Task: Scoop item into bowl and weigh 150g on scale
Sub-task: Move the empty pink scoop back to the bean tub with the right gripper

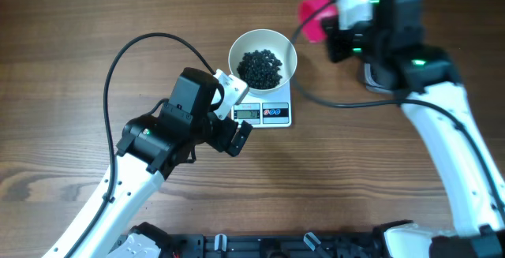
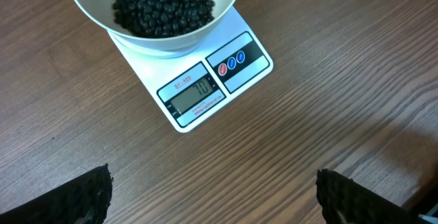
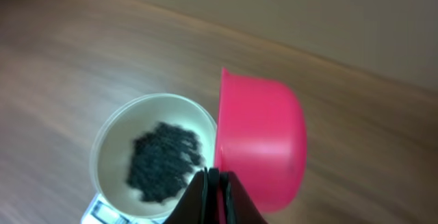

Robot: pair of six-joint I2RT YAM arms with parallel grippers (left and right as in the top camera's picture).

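White arms (image 1: 130,183), black joints (image 1: 189,104), apparently green lights (image 1: 416,61)

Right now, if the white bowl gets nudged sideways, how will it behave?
Probably slides rather than tips: the bowl looks glossy and overhangs the smooth scale. The loose black beads would likely roll inside, shifting its weight.

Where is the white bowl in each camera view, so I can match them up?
Overhead: the white bowl sits just above centre, on the scale.
Left wrist: at the top edge, left of centre, with its upper part cut off.
Right wrist: lower left, beside the pink scoop.
Shared landmark: the heap of black beads inside the bowl, seen in all three views.
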